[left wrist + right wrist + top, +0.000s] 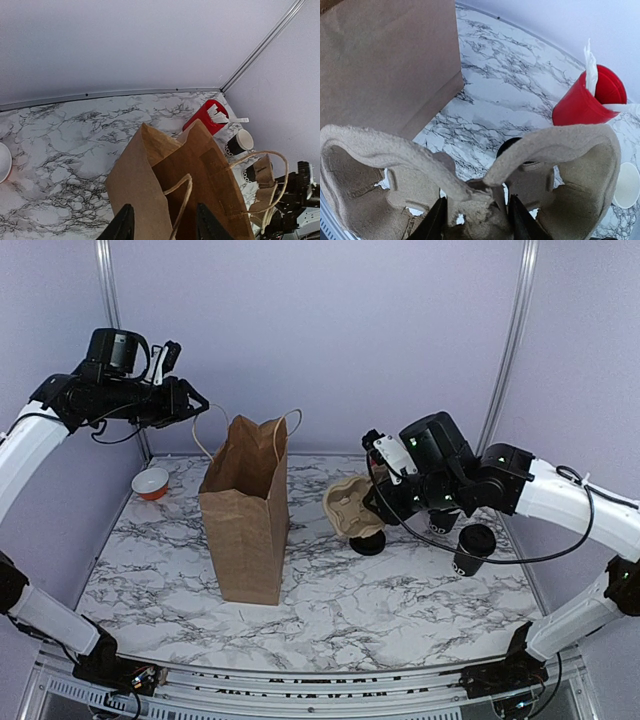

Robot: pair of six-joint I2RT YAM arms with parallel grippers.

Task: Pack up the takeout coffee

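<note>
1. The left pincer (165, 226) hangs above the open mouth of the brown paper bag (145, 190). Its two fingers are spread. One cord handle (182, 197) of the bag rises into the gap between them. Whether a finger touches the cord, I cannot tell.
2. The right pincer (475, 222) is pinching the pulp cup carrier (555, 165) at its middle ridge and holds it, tilted, above the marble table (380, 620).
3. The takeout coffee (239, 143), a small black cup with white inside, stands upright on the table, and nothing holds it. From the left pincer it is on the far side of the bag, well apart. From the right pincer it is low on the right, past the edge of the carrier, and there only its white mouth shows.
4. A second black cup (472, 548) stands near the first one, beside the right arm and behind that pincer.
5. The red cup (585, 100) with white sticks stands ahead of the right pincer, toward the right, beyond the carrier.
6. A flat black lid (368, 543) lies on the table just below the held carrier.
7. The bag stands upright ahead and left of the right pincer, near the carrier but apart from it.
8. A small bowl (150, 483) sits on the table well below the left pincer, on the side away from the bag.
</note>
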